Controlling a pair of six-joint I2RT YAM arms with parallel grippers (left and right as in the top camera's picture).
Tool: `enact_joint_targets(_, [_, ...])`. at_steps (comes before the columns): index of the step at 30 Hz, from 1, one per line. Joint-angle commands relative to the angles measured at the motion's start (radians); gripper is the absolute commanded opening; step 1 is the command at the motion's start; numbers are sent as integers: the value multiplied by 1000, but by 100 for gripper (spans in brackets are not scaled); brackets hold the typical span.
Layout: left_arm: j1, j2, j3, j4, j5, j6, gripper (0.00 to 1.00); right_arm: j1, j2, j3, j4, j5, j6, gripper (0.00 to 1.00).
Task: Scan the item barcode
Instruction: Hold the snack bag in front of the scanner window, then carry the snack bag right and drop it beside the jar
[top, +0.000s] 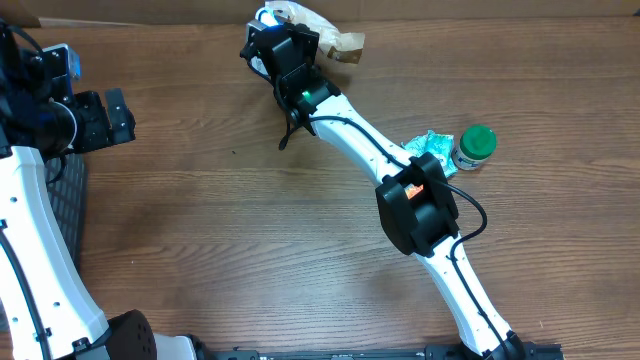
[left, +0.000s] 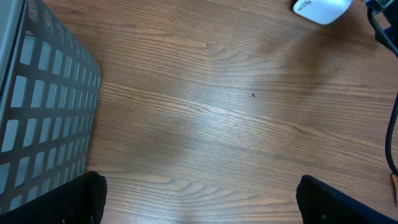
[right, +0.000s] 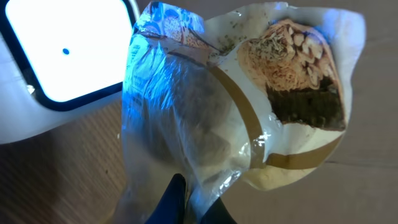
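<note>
Right fingers (right: 176, 198) pinched on a snack packet (right: 249, 112), left fingers (left: 74, 200) wide apart above wood-grain table (left: 217, 124)

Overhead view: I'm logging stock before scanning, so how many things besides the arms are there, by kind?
packets: 2, the printed packet and the green packet
jar with green lid: 1
scanner: 1
basket: 1
orange item partly hidden under the right arm: 1
total: 6
</note>
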Motion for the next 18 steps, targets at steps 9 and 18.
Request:
enact_joint_targets(9, [3, 1, 12, 2, 3, 23, 100, 24, -34, 14, 43, 71, 27, 4])
enact_joint_targets(18, [3, 1, 12, 2, 3, 23, 100, 33, -362, 15, -423, -232, 582, 4])
